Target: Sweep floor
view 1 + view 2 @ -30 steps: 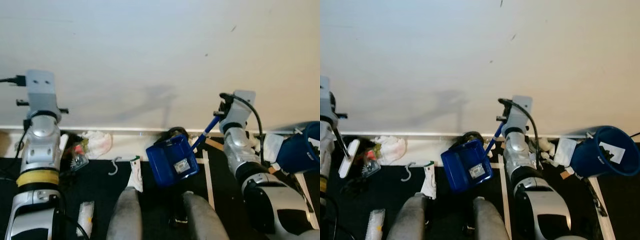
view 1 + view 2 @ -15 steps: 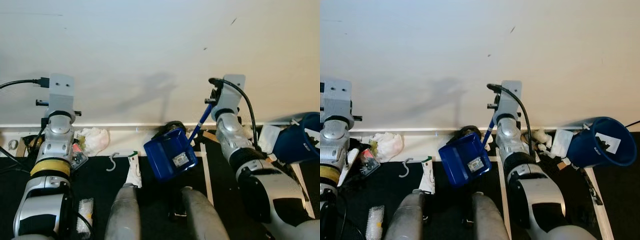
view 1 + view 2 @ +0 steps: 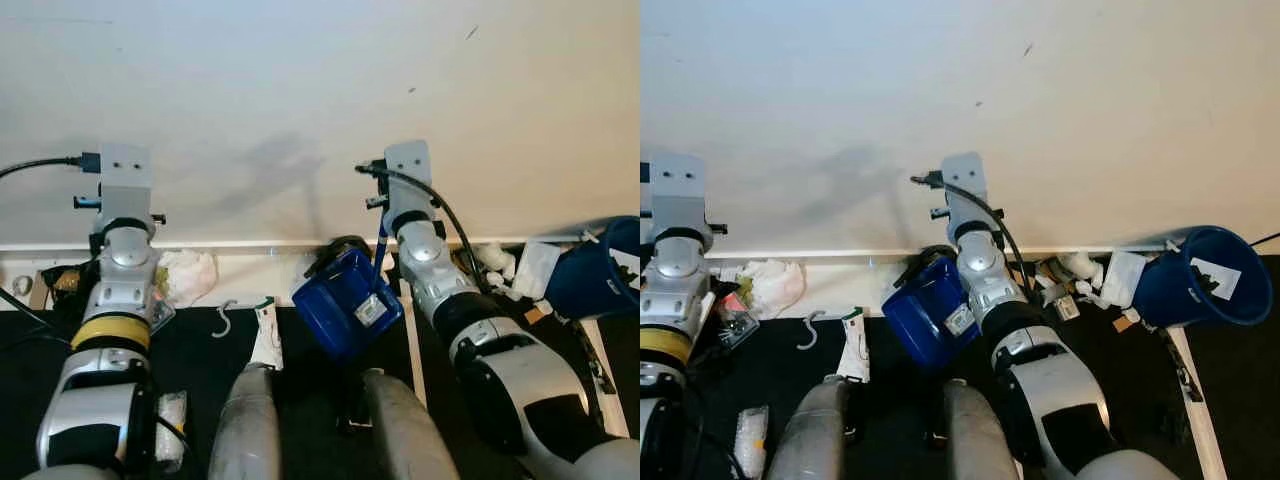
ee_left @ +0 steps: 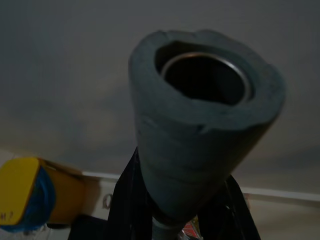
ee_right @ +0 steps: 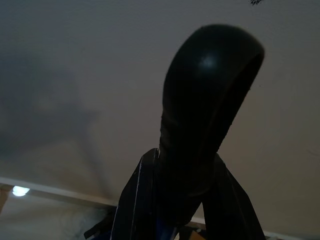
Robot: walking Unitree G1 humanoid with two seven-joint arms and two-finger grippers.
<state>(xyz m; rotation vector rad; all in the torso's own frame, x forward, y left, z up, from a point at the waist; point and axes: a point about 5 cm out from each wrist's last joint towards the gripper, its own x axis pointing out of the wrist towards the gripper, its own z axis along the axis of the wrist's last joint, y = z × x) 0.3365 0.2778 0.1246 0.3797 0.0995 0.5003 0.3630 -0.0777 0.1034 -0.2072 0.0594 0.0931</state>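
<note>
A blue dustpan (image 3: 345,305) hangs tilted just above the black floor by the white baseboard. Its thin blue handle (image 3: 381,245) runs up to my right wrist (image 3: 408,190). In the right wrist view my right gripper (image 5: 185,200) is shut on the handle's dark rounded end (image 5: 210,90). In the left wrist view my left gripper (image 4: 185,210) is shut on a grey foam-covered broom handle (image 4: 200,145), whose hollow end faces the camera. My left arm (image 3: 115,260) stands upright at the left, close to the wall. The broom's head is hidden.
A white wall stands right in front. Along the baseboard lie a crumpled white tissue (image 3: 188,275), a white hook (image 3: 228,318), a white and green scrap (image 3: 267,330) and small litter (image 3: 1070,275). A blue bin (image 3: 1200,275) lies on its side at right. My legs (image 3: 245,420) are below.
My right arm has swung left, carrying the dustpan handle closer to upright over the pan. My left arm has shifted slightly right since a second ago. The litter has not moved.
</note>
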